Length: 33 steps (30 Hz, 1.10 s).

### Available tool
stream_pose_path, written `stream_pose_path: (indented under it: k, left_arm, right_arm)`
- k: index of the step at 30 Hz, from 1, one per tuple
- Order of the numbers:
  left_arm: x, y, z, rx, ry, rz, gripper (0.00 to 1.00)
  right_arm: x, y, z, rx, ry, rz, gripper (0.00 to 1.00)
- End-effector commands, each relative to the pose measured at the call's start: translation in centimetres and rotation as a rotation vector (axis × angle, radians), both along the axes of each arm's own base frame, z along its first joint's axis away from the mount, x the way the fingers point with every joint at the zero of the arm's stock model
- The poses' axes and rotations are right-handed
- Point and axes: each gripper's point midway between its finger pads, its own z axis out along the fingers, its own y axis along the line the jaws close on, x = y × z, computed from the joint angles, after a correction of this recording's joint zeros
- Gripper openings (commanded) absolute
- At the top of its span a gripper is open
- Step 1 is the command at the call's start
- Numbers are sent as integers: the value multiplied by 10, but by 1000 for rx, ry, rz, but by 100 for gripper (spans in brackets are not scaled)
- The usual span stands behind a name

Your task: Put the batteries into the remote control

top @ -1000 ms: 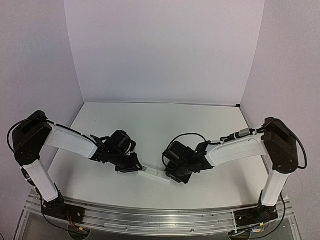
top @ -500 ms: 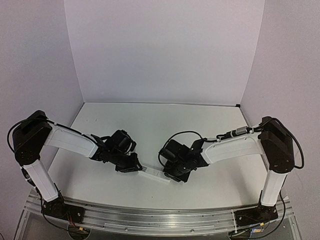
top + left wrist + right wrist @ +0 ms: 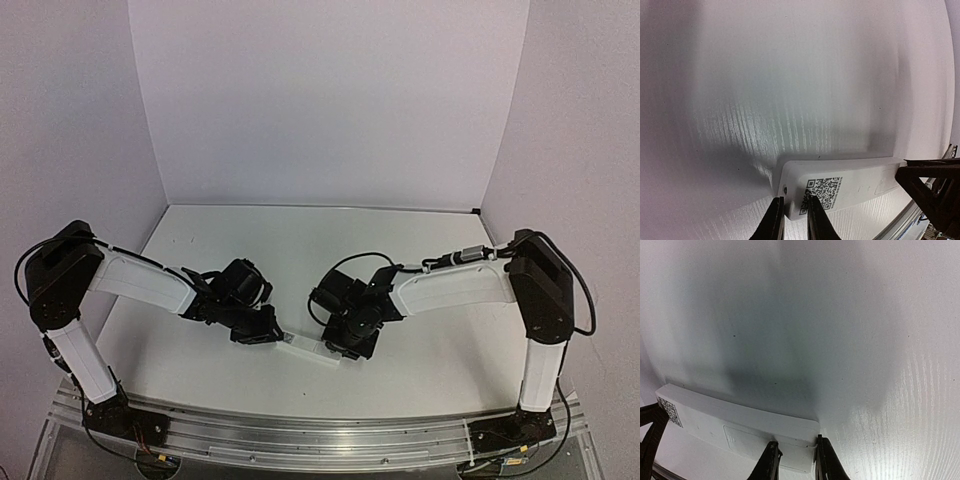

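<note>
Between the left tool (image 3: 793, 201) and the right tool (image 3: 796, 442), the remote control (image 3: 840, 184) is lying along the white, faintly grained counter (image 3: 790, 75). It is showing as a slim, smooth white plastic bar with rounded corners. The left tool is pinching one end of it, and the right tool is part open at the other. A black QR code label (image 3: 822, 192) is sitting just beside the left tool, and a rectangular cover outline (image 3: 742, 437) is sitting near the right.

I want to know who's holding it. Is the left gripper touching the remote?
Touching. The left wrist view shows the left gripper pinching the remote at its end, beside the square code label.
</note>
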Motion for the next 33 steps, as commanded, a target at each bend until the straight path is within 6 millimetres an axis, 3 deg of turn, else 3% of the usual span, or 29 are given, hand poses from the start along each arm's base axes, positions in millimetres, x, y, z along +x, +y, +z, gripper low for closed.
stream_pose_path:
  k: [1, 7, 12, 17, 26, 28, 33]
  left_arm:
    - [-47, -2, -33, 24, 164, -111, 15]
    - [-47, -5, -33, 15, 169, -117, 15]
    - [-47, -7, -31, 4, 165, -121, 15]
    - [-50, -8, -31, 1, 170, -136, 15]
    - [-61, -10, -33, 4, 170, -174, 15]
    - [-61, -8, -35, 12, 171, -167, 15]
    - [-47, 6, -35, 100, 124, -85, 15]
  right_arm:
    - [-16, 70, -75, 243, 56, 87, 20]
    - [-14, 90, -75, 303, 46, 122, 20]
    - [-10, 92, -70, 304, 19, 138, 20]
    - [-4, 123, -62, 359, 5, 222, 16]
    - [-5, 145, -60, 413, 22, 265, 14]
    - [-5, 142, -60, 404, 9, 258, 14]
    - [-3, 111, -53, 341, -38, 203, 16]
